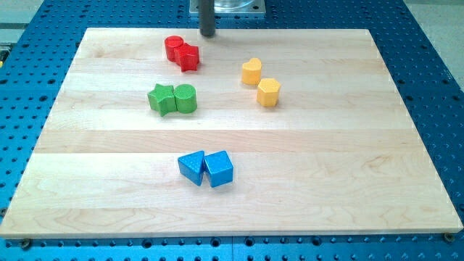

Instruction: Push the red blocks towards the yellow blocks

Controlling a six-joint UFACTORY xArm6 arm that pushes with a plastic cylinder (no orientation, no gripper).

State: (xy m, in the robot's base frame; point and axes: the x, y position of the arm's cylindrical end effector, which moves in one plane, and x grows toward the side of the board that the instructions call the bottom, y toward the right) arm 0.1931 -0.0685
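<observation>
Two red blocks touch each other near the view's top: a round red block (173,48) and a red star-like block (188,57) just right of it. Two yellow blocks sit to their right: a yellow heart-shaped block (251,71) and a yellow hexagonal block (268,92) slightly below it, a small gap between them. My tip (208,33) is at the board's top edge, just above and to the right of the red blocks, not touching them.
A green star block (162,98) and a green round block (185,98) touch, below the red pair. Two blue blocks (193,167) (219,169) touch near the view's lower middle. The wooden board (362,145) lies on a blue perforated table (435,65).
</observation>
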